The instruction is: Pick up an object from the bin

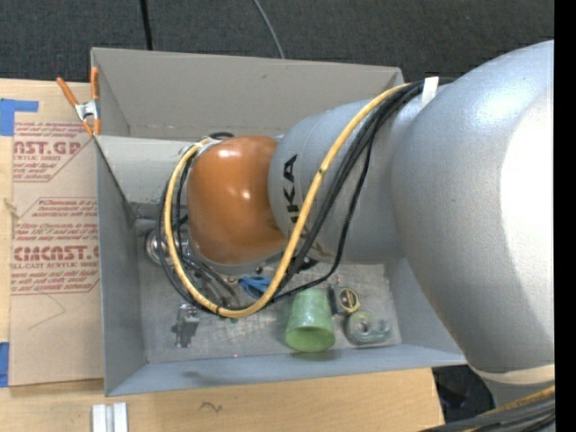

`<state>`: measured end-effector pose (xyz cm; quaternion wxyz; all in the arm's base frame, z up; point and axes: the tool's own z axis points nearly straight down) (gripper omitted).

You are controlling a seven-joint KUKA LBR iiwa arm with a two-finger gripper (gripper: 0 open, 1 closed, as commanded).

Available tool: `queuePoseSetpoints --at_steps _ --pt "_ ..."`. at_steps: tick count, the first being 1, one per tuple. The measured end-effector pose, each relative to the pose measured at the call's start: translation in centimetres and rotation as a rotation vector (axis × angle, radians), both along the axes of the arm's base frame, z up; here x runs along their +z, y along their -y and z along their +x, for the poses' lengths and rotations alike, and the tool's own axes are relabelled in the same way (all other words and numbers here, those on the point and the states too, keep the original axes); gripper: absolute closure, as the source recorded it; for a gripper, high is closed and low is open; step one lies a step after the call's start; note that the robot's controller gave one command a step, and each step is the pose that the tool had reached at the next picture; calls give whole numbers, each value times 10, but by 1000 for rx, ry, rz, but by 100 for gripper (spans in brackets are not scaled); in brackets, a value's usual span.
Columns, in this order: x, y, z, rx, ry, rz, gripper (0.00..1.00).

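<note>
My gripper (202, 284) reaches down into the left half of the bin, mostly hidden under the arm's orange cover; only grey metal parts of it show below the cover. A small dark grey piece (186, 328) lies on the bin floor just below it. I cannot tell whether the two touch. A blue thing (255, 284) peeks out right of the gripper, half covered by cables. A pale green cup-like cylinder (310, 321) lies on its side further right, near the front wall.
A small round yellowish item (347, 299) and a grey metal piece (369, 330) lie right of the green cylinder. The arm and its cables cover the middle and back of the bin floor. The bin's sloping left wall stands close to the gripper.
</note>
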<state>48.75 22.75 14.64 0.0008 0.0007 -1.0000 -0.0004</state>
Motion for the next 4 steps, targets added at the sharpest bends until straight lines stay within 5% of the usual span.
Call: queuePoseSetpoints --at_steps 1,2,3,4 --pt "-46 77 15 316 -2 -3 0" --pt "-39 50 36 466 5 2 0" --pt "-29 65 94 519 9 0 0" --pt "-62 123 97 862 4 2 0"
